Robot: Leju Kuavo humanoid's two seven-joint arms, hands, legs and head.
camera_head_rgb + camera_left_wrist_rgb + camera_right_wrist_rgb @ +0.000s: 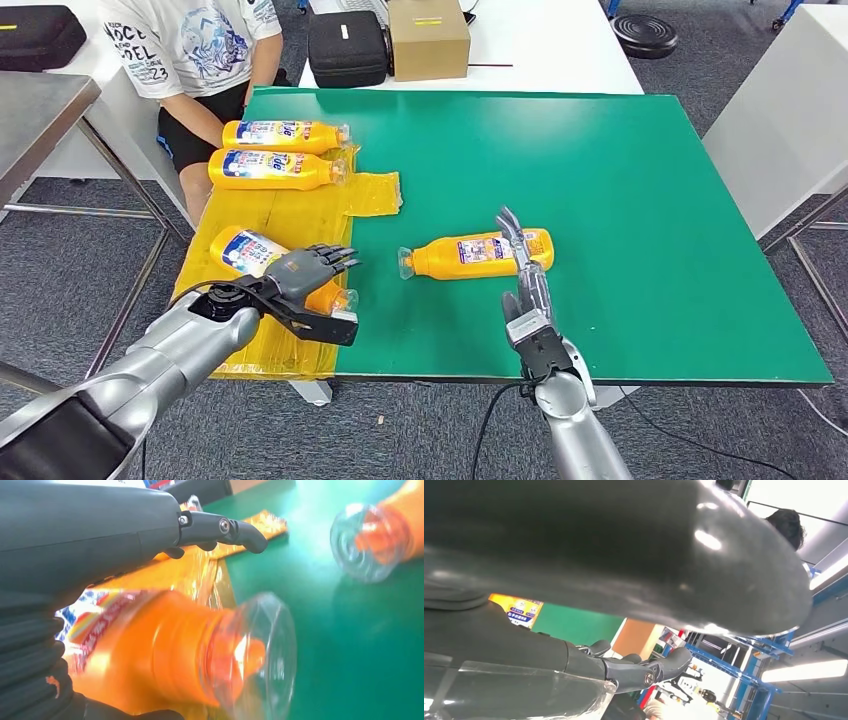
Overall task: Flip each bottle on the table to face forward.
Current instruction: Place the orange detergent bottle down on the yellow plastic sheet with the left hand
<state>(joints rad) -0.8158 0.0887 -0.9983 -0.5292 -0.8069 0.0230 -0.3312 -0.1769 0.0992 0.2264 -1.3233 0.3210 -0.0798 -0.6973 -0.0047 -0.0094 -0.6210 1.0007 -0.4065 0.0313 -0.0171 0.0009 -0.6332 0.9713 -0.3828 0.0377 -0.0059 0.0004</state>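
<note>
Several orange bottles with clear caps lie on their sides. Two of them (285, 135) (275, 170) rest at the back of a yellow mat (300, 215). A third bottle (245, 250) (150, 645) lies at the mat's near end. My left hand (300, 278) is over it, with fingers (235, 530) stretched out above it and a gap between. A fourth bottle (465, 255) (367, 542) lies on the green table top (620, 180). My right hand (528, 290) is raised well above the table, and the straight fingers (512, 228) (644, 670) do not touch the bottle (516, 610).
A person (200, 50) sits at the table's far left corner, close to the back bottles. A black case (347, 47) and a cardboard box (428, 38) stand on a white table behind. Another white table (790, 120) is at the right, a metal one (40, 110) at the left.
</note>
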